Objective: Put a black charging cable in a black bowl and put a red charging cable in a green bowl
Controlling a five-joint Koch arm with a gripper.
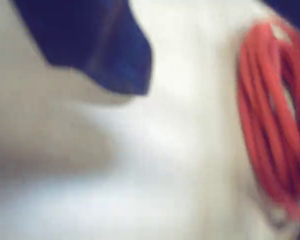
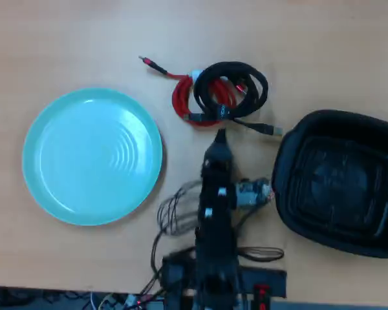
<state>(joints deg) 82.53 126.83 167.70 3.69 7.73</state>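
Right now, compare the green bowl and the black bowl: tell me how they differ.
In the overhead view, the green bowl is round, pale turquoise and ridged at its centre; the black bowl is a black rounded rectangle with a thick rim. The green bowl lies left of the arm, the black bowl right. The green bowl is shallow, the black bowl deeper, and both hold no cable.

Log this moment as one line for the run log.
gripper: near cables, state unclear | red charging cable and black charging cable: overlapping on table | green bowl: empty | black bowl: empty
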